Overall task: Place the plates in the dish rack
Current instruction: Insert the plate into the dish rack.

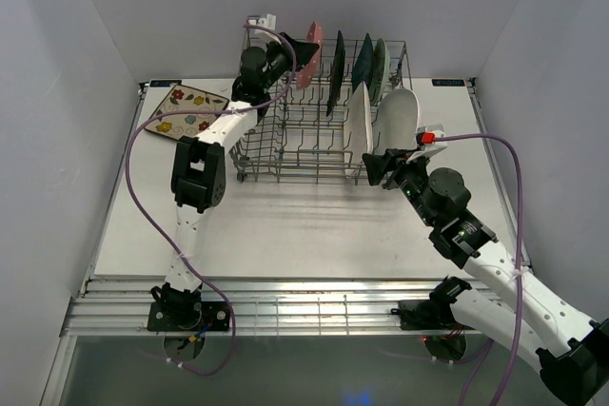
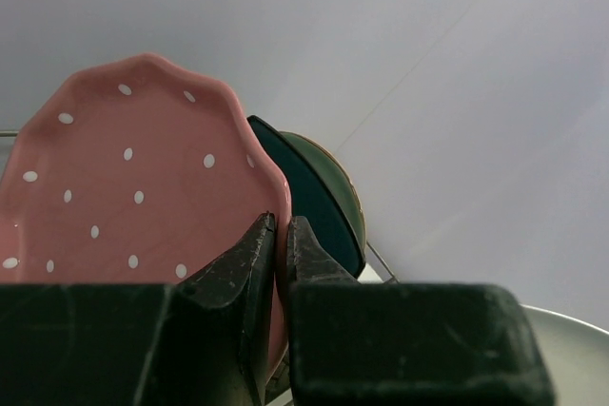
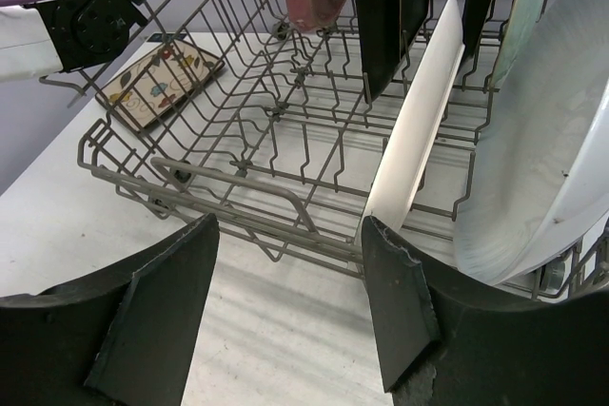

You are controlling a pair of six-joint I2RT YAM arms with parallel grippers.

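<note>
The left hand (image 2: 281, 235) is clamped on the rim of the pink dotted plate (image 2: 133, 178), holding it upright at the back part of the dish rack (image 1: 285, 154). The right hand (image 3: 285, 244) has its fingers spread and empty, just in front of the white rectangular plate (image 3: 419, 130). That plate stands on edge in the rack beside the white oval plate (image 1: 398, 119). The cream floral plate (image 1: 186, 111) lies on the table (image 1: 285, 225), left of the rack.

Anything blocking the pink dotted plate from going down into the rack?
Nothing visible. The pink dotted plate, in the left gripper, is over bare tines of the dish rack; the dark plate stands apart beside it.
</note>
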